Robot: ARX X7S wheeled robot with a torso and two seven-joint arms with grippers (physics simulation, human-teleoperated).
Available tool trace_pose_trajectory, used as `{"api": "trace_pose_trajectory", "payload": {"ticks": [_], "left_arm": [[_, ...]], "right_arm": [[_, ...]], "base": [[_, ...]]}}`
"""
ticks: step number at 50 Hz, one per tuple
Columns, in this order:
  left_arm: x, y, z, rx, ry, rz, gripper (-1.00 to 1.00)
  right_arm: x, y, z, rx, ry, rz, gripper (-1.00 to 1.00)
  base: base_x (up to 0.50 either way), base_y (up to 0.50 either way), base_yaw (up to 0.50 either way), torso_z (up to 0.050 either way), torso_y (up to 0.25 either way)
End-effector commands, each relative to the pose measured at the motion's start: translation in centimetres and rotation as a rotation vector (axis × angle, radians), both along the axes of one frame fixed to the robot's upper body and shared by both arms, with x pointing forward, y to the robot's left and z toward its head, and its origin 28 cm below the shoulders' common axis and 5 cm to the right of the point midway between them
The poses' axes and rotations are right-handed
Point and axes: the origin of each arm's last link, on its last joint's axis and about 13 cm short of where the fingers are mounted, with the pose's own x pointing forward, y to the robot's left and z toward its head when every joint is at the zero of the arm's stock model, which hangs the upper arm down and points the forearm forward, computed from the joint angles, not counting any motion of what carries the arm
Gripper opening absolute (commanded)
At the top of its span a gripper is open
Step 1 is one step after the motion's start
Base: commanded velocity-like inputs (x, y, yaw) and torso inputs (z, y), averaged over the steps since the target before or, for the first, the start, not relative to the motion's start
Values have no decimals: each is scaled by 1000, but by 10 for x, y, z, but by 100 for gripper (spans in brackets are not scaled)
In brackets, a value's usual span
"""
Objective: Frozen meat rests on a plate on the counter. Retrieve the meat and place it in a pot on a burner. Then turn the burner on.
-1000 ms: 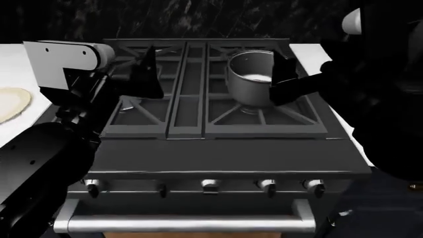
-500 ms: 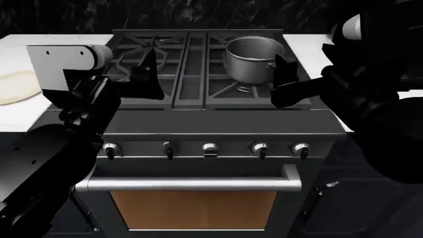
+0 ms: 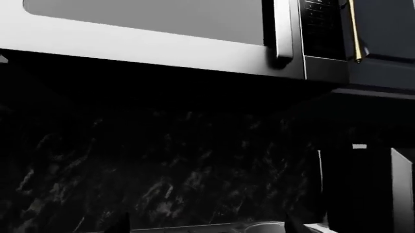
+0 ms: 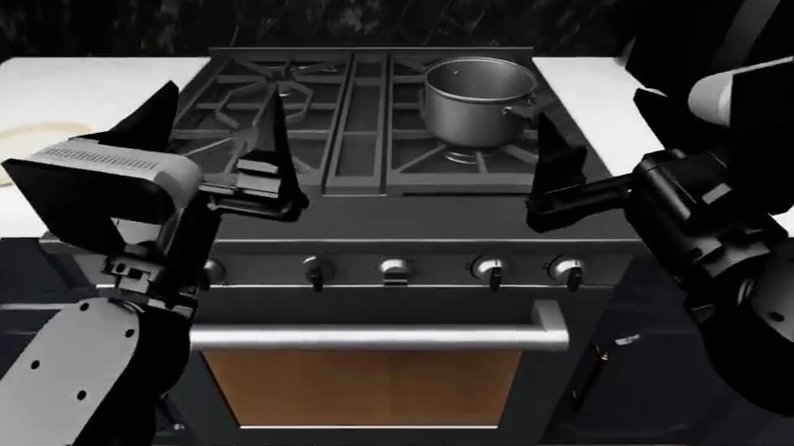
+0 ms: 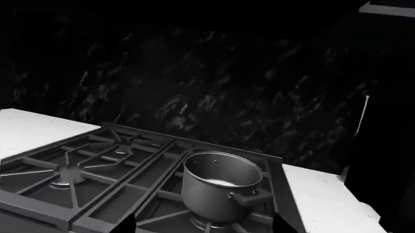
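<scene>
Over the stove front, view drawn back since a second ago: left end effector [image 4: 221, 139] and right end effector [image 4: 561, 177] both apart, empty; pot [image 4: 478, 90] on front-right burner [image 4: 462, 154]; plate [image 4: 28, 133] at desk [image 4: 87, 88] edge, meat unseen, retrieval pending.

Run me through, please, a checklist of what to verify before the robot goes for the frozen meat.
1. Left pincer open and empty: ok.
2. Right pincer open and empty: ok.
3. Pot upright on a burner, with no meat inside: ok.
4. Meat located on the plate: cannot tell; only the plate's edge shows in the head view, and no meat is in view.
5. Plate clear of the arms: not ok; the left arm covers part of it in the head view.
6. Knobs set to off: cannot tell.
</scene>
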Motion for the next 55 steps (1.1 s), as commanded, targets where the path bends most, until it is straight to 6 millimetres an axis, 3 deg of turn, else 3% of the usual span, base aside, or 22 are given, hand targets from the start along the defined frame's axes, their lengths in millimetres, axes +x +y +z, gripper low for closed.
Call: {"api": "trace_pose_trajectory", "payload": {"ticks": [1, 19, 27, 41, 55], "left_arm": [[-13, 1, -10, 82, -174, 40, 100], [-12, 8, -27, 104, -197, 47, 100], [-11, 8, -33, 82, -194, 53, 100], [-10, 9, -38, 26, -212, 31, 100], [-12, 8, -37, 33, -223, 50, 100]], "right_arm": [[-18, -2, -16, -61, -126, -75, 100], [-28, 2, -38, -43, -157, -112, 100], [-27, 0, -42, 52, -151, -124, 100], [-23, 2, -55, -1, -148, -122, 100], [-20, -4, -60, 60, -94, -169, 100]], "base": [[0, 0, 0, -50, 0], [0, 0, 0, -50, 0], [0, 0, 0, -50, 0], [0, 0, 0, -50, 0], [0, 0, 0, -50, 0]]}}
